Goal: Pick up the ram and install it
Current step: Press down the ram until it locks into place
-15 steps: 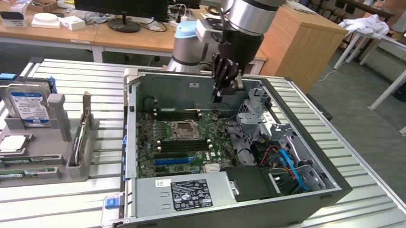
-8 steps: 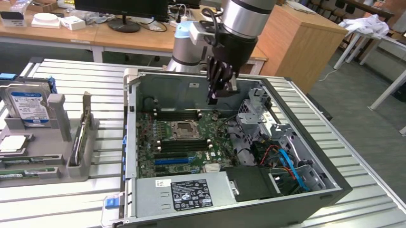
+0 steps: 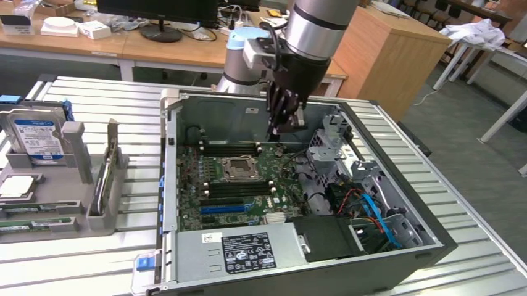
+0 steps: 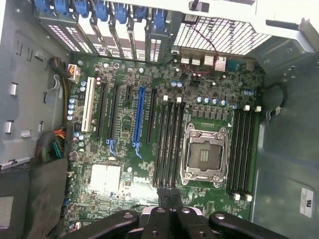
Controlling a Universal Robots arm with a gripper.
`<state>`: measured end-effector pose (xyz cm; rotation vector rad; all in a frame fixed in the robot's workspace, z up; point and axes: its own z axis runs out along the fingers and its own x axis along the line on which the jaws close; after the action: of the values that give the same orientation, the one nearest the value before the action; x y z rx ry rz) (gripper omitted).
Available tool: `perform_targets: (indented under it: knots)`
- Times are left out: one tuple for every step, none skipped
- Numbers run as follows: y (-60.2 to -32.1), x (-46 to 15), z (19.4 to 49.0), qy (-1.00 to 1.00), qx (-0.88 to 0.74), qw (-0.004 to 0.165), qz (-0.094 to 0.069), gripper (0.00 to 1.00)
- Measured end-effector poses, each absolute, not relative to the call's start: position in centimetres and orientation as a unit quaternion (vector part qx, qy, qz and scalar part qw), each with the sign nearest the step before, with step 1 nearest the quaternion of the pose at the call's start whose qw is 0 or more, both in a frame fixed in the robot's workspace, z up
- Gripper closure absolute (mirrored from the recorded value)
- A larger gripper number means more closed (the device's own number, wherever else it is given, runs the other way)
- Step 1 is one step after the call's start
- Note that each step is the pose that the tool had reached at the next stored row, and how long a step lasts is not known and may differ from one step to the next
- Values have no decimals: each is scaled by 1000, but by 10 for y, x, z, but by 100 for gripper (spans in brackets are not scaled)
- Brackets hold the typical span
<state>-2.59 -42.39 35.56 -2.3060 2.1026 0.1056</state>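
**Empty gripper above the far memory slots**

We see the gripper (image 3: 278, 126) hanging inside the open computer case (image 3: 428, 237), which lies on its side on the slatted metal counter (image 3: 82, 262). Its jaws are pressed together with nothing between them, above the green motherboard (image 4: 124, 149).

In the exterior view the gripper sits on the far side of the CPU socket (image 3: 239, 165), over the right-hand end of the far bank of memory slots (image 3: 234, 148). In the wrist view the closed fingertips line up with the run of four black slots just beside the socket. They are held up off the board and are not touching any slot. They are well above the slots.

A second bank of slots (image 3: 239, 188) lies on the near side of the socket. A long blue expansion slot (image 4: 139, 119) runs further along the board. The power supply (image 3: 247, 250) fills the near end of the case, and blue cables (image 3: 374, 209) loop through the drive bay on the exterior view's right.

On the exterior view's left — well apart from the case — a grey holder (image 3: 91, 203) stands on the counter with a hard drive (image 3: 37, 139) upright in it.
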Motion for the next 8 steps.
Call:
perform_targets:
  knots:
    - [-424, -26, 354, 673, -738, 10, 34, 90]
    - [-424, -26, 352, 673, -738, 10, 34, 90]
    - [-424, -26, 350, 673, -738, 10, 34, 90]
    - [-424, -26, 348, 673, -739, 10, 34, 90]
    - [-424, -26, 347, 673, -739, 10, 34, 90]
    - [-424, -26, 345, 673, -739, 10, 34, 90]
    - [-425, -26, 343, 673, -739, 10, 34, 90]
    - [-425, -26, 341, 673, -739, 10, 34, 90]
